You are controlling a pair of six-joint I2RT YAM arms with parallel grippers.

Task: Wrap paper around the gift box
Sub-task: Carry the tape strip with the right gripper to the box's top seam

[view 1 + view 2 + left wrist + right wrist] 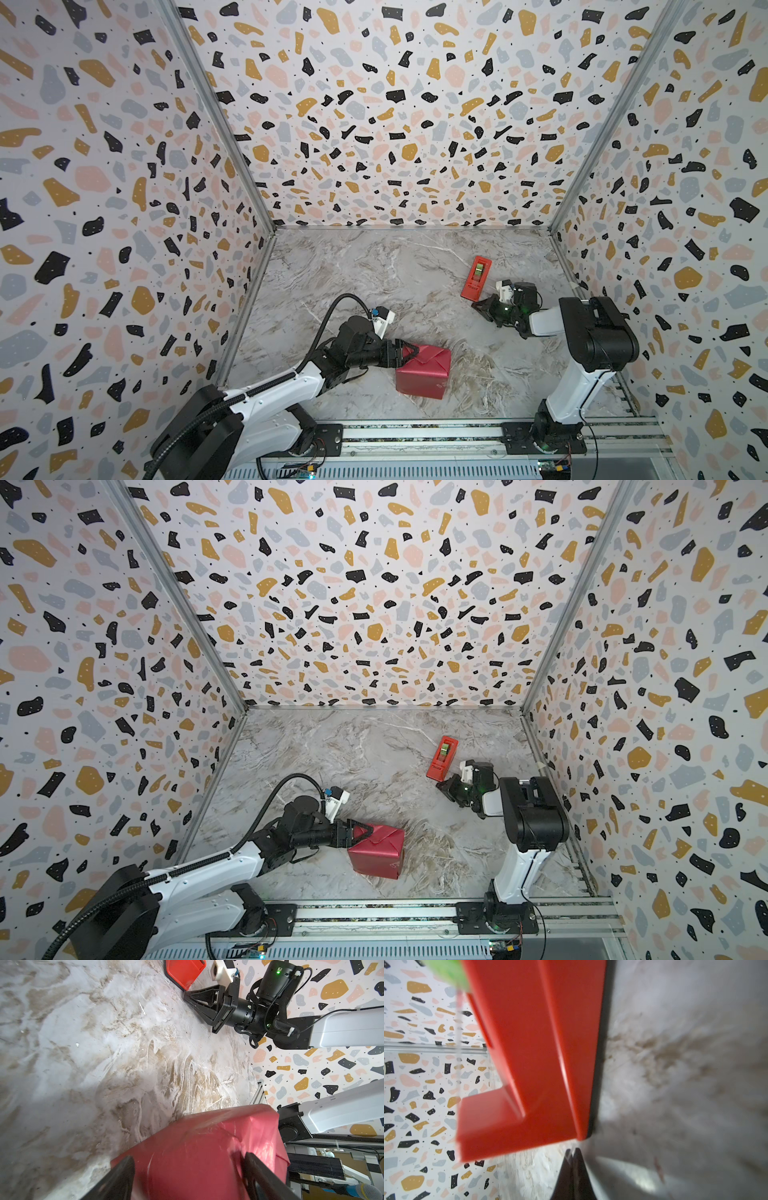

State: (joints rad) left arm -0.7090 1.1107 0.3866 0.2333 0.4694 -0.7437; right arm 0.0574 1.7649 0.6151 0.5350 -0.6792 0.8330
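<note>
The gift box (424, 370) (376, 850) stands on the near middle of the marble table, covered all round by the crimson paper (197, 1147), with folded flaps on its top left end. None of the box's own surface shows. My left gripper (409, 352) (361, 831) (187, 1167) is open wide at that end. One finger (251, 1163) lies on the paper and the other sits at the box's edge. My right gripper (477, 305) (441, 785) (574, 1150) is shut, its tips just off the near corner of the tape dispenser.
The red-orange tape dispenser (476, 278) (441, 757) (539, 1053) stands at the back right with a green roll in it. Terrazzo walls (124, 208) enclose three sides. The arms' mounting rail (415, 436) runs along the front edge.
</note>
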